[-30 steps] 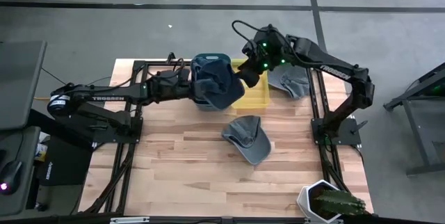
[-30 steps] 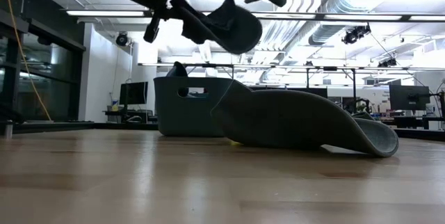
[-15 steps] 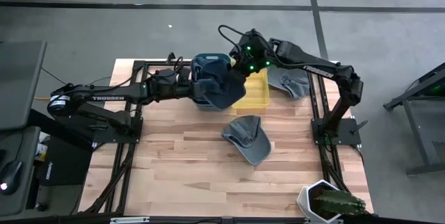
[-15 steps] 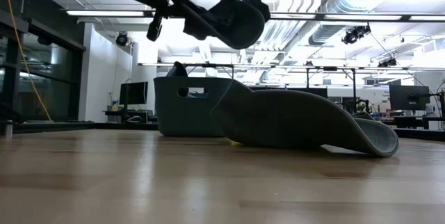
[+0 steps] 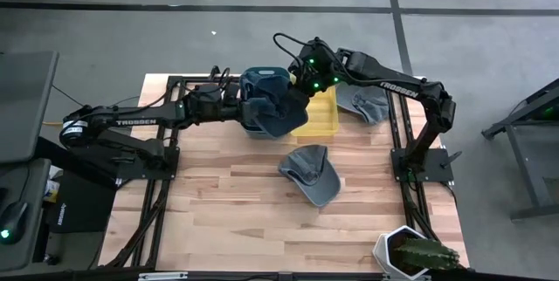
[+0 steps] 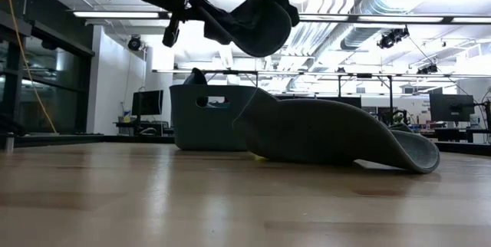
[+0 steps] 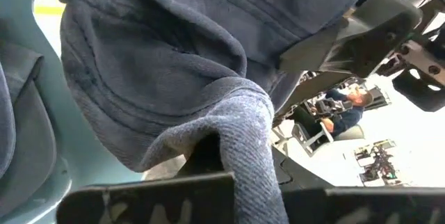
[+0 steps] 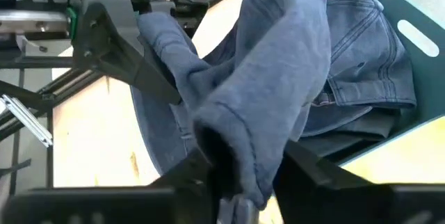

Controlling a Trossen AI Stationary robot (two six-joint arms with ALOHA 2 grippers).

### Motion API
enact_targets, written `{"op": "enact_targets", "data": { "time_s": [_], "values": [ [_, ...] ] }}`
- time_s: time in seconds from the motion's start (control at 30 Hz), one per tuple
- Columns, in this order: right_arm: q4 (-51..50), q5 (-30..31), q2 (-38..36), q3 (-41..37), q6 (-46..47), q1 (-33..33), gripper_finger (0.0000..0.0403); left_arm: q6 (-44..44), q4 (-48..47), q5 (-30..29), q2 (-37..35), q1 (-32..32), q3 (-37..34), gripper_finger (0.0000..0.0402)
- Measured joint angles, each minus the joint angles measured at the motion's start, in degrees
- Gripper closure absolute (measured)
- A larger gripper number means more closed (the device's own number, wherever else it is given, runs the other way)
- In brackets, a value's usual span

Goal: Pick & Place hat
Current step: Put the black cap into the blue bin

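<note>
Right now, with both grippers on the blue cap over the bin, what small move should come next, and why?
Probably the right gripper should finish closing: so far only the left gripper pinches the denim cap, which hangs above the teal bin.

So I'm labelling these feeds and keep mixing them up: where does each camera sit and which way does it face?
High view: overhead, looking straight down; both arms, the blue hat held over the teal bin.
Low view: table height, looking level across; arms overhead, grey hat lying ahead.
Left wrist view: on the left arm; left gripper pinching the hat.
Right wrist view: on the right arm; right gripper closing on the same hat.
All four share the blue hat.
</note>
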Motion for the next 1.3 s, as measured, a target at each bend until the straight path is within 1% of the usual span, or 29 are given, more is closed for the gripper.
{"op": "enact_targets", "data": {
  "time_s": [0.2,0.47,0.6,0.7,0.83,1.0,1.1,1.2,1.3],
  "values": [
    [-0.47,0.34,0.0,0.0,-2.61,-0.01,0.0386,0.19,0.09,1.0,0.0,1.23,0.0,0.0402],
    [-0.77,0.21,0.0,0.0,-4.67,-0.52,0.0393,1.94,0.6,0.95,0.0,1.21,0.0,0.0401],
    [-1.01,-0.23,0.0,0.0,-5.17,-0.46,0.0393,5.99,0.62,0.45,0.0,1.12,0.0,0.0385],
    [-1.39,-0.23,0.0,0.0,-5.78,-0.5,0.0393,7.74,0.6,0.23,0.0,1.08,0.0,0.0352],
    [-2.33,-0.47,0.0,0.0,-6.75,-1.24,0.0393,9.36,0.64,-0.55,0.0,1.06,0.0,0.028],
    [-2.69,-0.64,0.0,0.0,-8.29,-3.47,0.0393,12.5,2.09,-8.97,0.0,1.08,0.0,0.0177],
    [-4.44,-1.55,0.0,0.0,-10.29,-5.27,0.0394,14.23,4.22,-13.94,0.0,1.08,0.0,0.0126],
    [-6.14,-1.77,0.0,0.0,-12.54,-7.22,0.0395,16.22,6.46,-17.28,0.0,1.09,0.0,0.009],
    [-6.75,-2.07,0.0,0.0,-14.47,-9.07,0.0395,18.83,8.13,-20.62,0.0,1.08,0.0,0.0069]
  ]
}}
